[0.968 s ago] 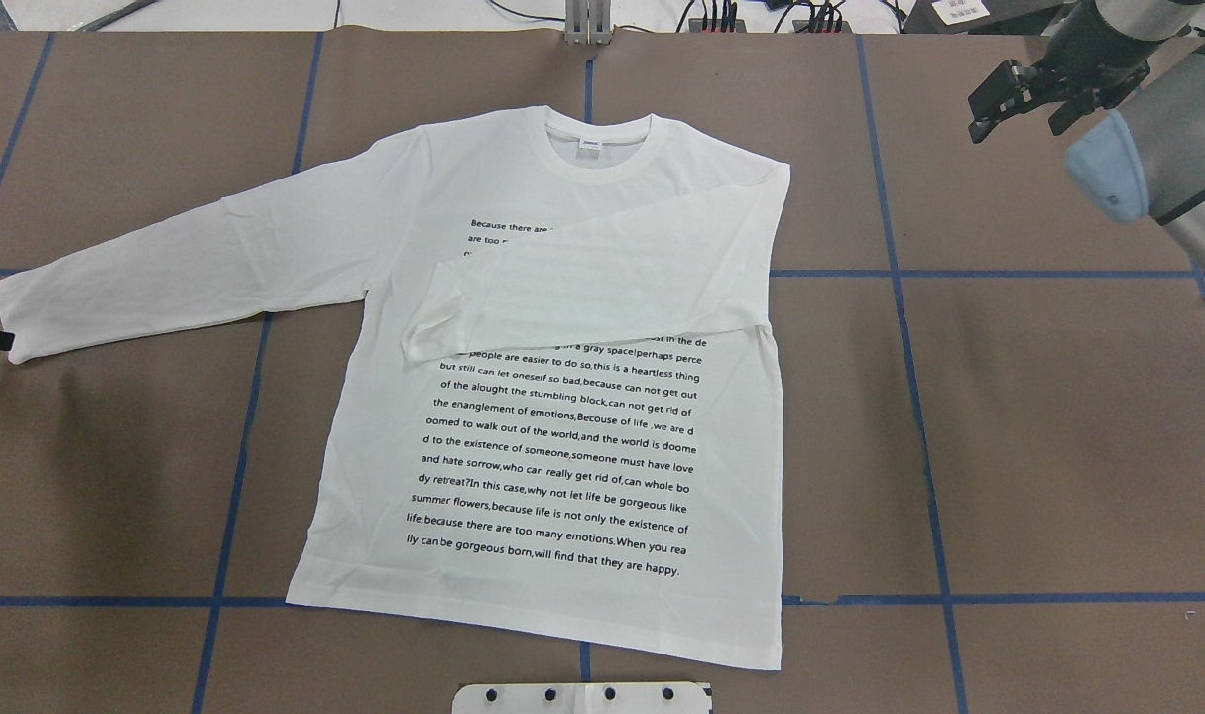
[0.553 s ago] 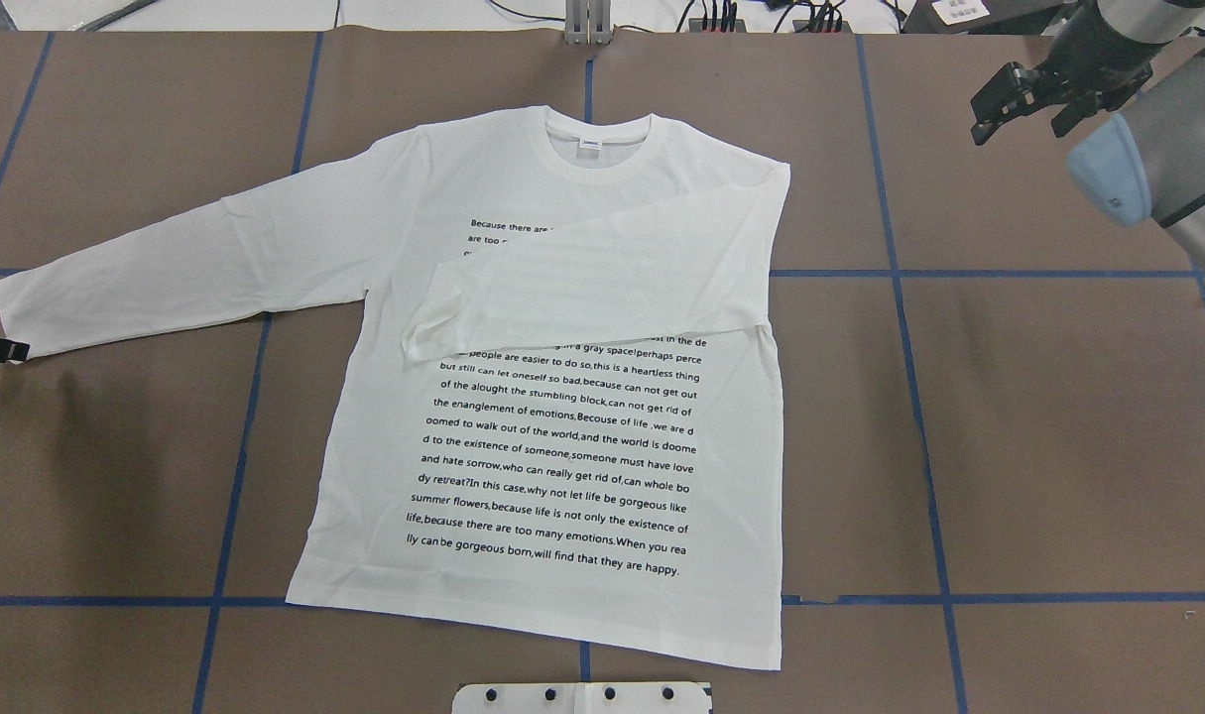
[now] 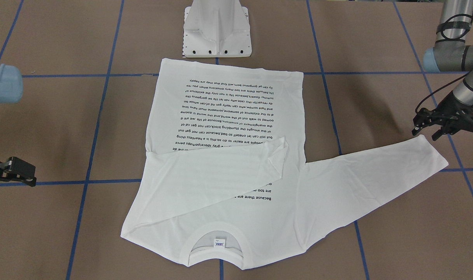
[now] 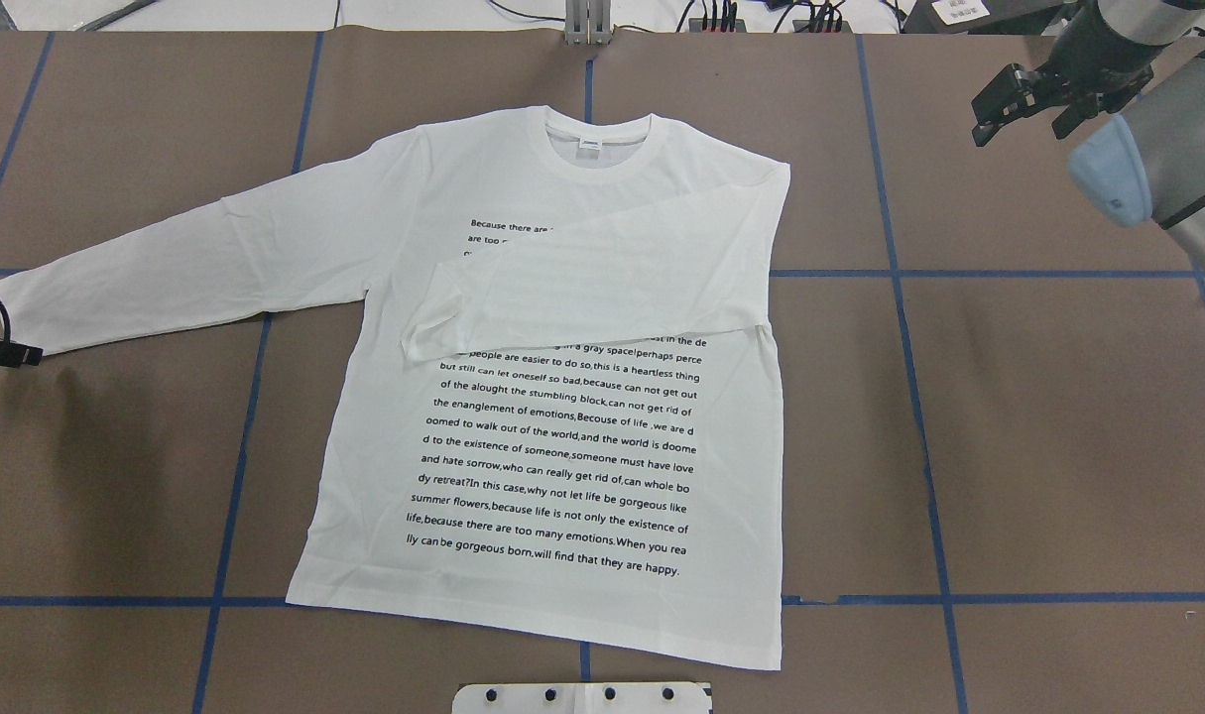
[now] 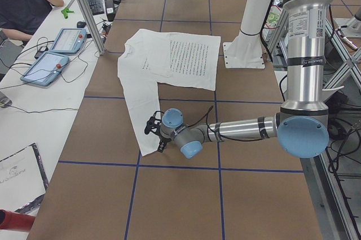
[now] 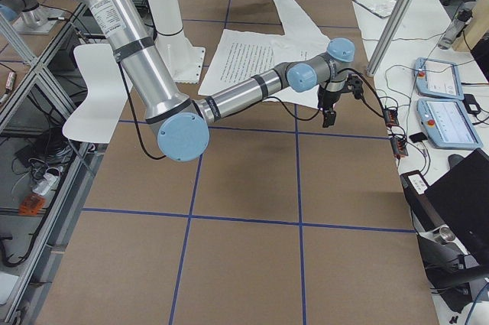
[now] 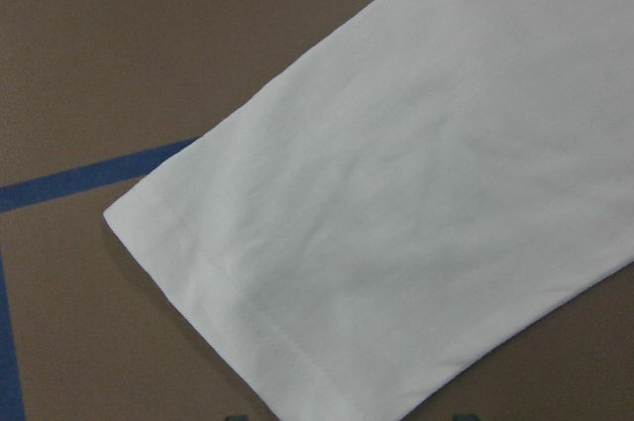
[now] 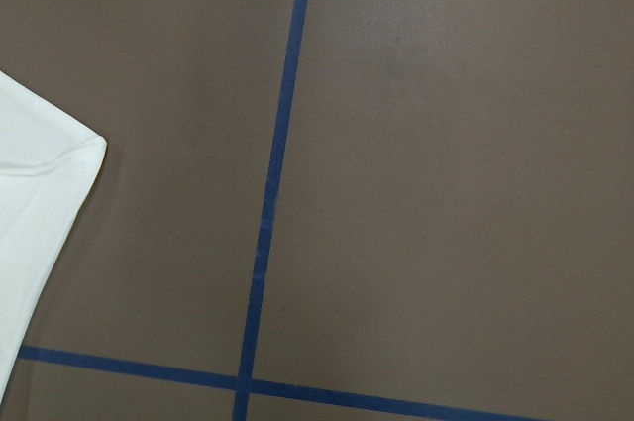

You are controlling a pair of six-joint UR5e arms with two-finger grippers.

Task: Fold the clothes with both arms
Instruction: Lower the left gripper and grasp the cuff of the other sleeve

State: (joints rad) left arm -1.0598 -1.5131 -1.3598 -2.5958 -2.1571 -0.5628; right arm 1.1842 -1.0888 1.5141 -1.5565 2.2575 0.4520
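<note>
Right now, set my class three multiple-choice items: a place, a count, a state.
1. Where is the left gripper?
A. over the collar
B. by the cuff of the outstretched sleeve
C. over the hem

2. How many sleeves of the T-shirt lie folded across its chest?
A. none
B. two
C. one

3. In what state is the right gripper?
A. open, holding nothing
B. shut on a sleeve
C. shut on the collar

1 B: the front-facing view shows it next to that cuff.
2 C: one folded sleeve crosses the print; the other lies out.
3 A: its fingers stand apart over bare table.
</note>
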